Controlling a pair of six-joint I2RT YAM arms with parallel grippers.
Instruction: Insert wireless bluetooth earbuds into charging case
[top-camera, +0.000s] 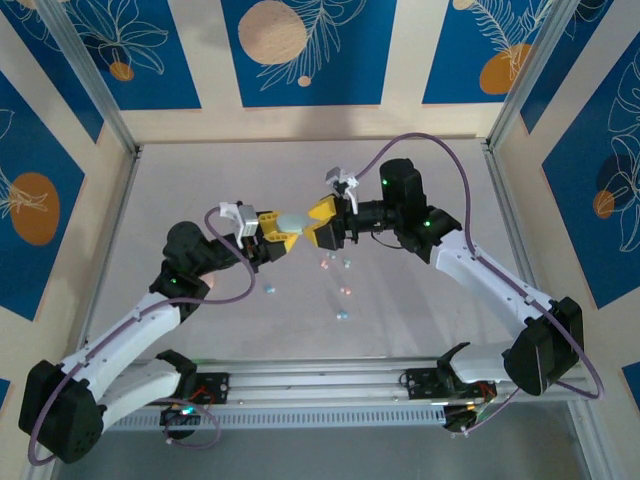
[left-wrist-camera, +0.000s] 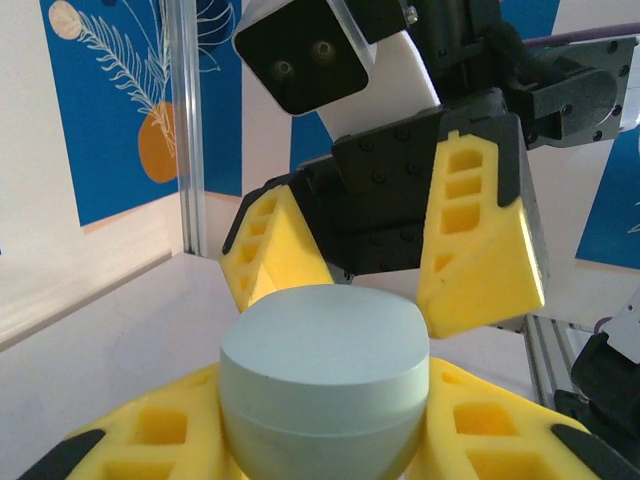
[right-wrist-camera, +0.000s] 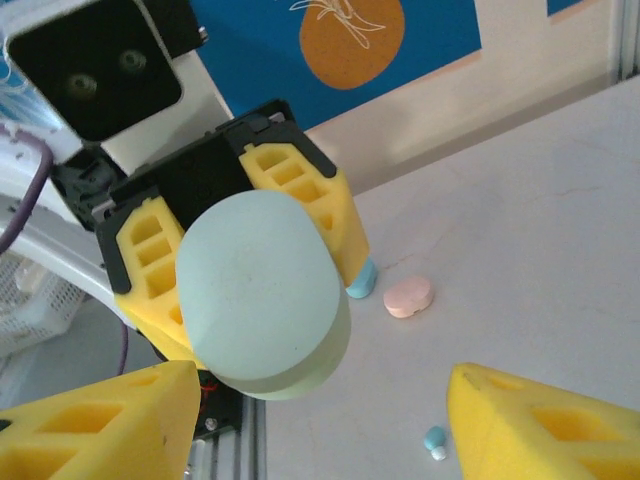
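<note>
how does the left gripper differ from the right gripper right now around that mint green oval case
Grip: the left gripper is shut on the pale mint green oval case; the right gripper is open and holds nothing.
Contact: the left gripper's yellow fingers press the case's sides; the right gripper's fingers stand spread to either side, seemingly clear of it.
Shared: both have yellow wedge-shaped fingers and meet above the pale table.

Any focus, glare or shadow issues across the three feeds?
Top external: even light, no glare, but the earbuds are barely resolved specks. Left wrist: mint case sharp, softly shaded underneath; wall poster slightly soft. Right wrist: case sharp, table bright yet not blown out.
</note>
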